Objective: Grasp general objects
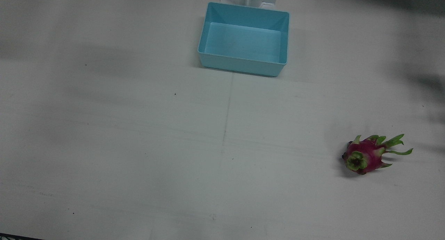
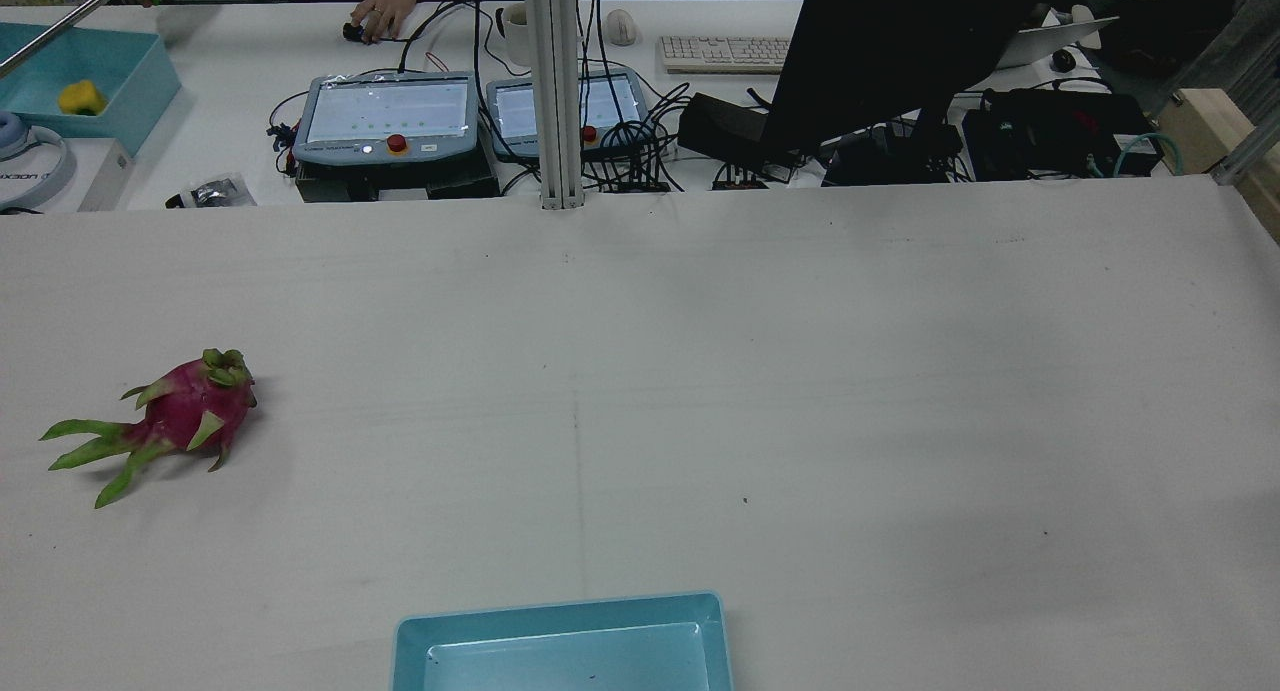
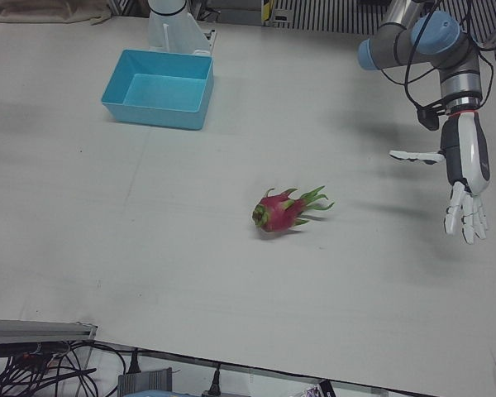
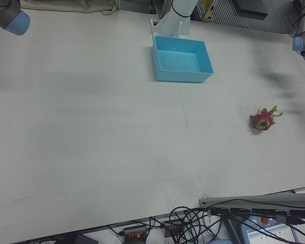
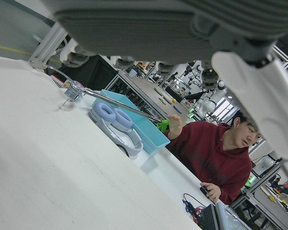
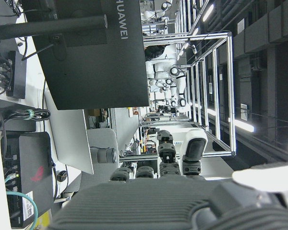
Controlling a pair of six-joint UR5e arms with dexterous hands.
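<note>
A pink dragon fruit (image 1: 368, 156) with green scales lies on its side on the white table, seen at the left in the rear view (image 2: 190, 411) and mid-table in the left-front view (image 3: 283, 211). My left hand (image 3: 467, 186) hangs open above the table, fingers pointing out nearly level, well to the right of the fruit in that view and holding nothing. Its palm fills the top of the left hand view (image 5: 182, 28). My right hand (image 6: 173, 201) shows only in its own view, fingers spread and empty, far from the fruit. A light blue bin (image 1: 243, 67) stands empty near the pedestals.
The bin (image 2: 560, 611) sits at the robot's edge, mid-table (image 3: 153, 114) (image 4: 183, 76). Beyond the far edge are teach pendants (image 2: 385, 116), a monitor (image 2: 900, 51), cables and a seated person (image 5: 211, 153). Headphones (image 5: 115, 124) lie on the neighbouring desk.
</note>
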